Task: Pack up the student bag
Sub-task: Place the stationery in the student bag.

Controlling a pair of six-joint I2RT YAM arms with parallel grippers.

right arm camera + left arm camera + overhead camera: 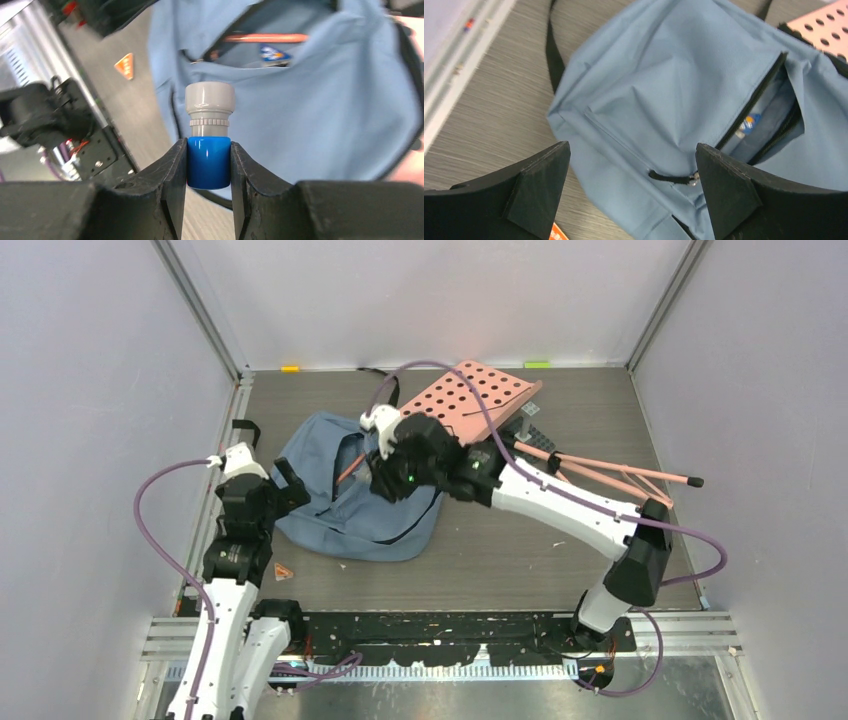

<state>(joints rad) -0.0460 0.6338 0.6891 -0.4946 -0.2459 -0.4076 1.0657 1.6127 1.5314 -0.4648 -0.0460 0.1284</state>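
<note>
The dusty-blue student bag (350,495) lies flat on the table left of centre, its black-edged zipper opening (756,102) gaping. An orange pencil (265,37) lies inside the opening. My right gripper (209,150) is shut on a small blue tube with a grey cap (209,167) and holds it above the bag, just short of the opening; in the top view it (385,455) is over the bag's upper right part. My left gripper (631,150) is open and empty, well above the bag's left edge near a black zipper pull (671,176), and shows in the top view (285,480).
A pink perforated board (470,395) leans behind the bag, with pink rods (620,472) stretching right. A small orange triangle (283,571) lies on the table near the left arm. Walls close in on three sides.
</note>
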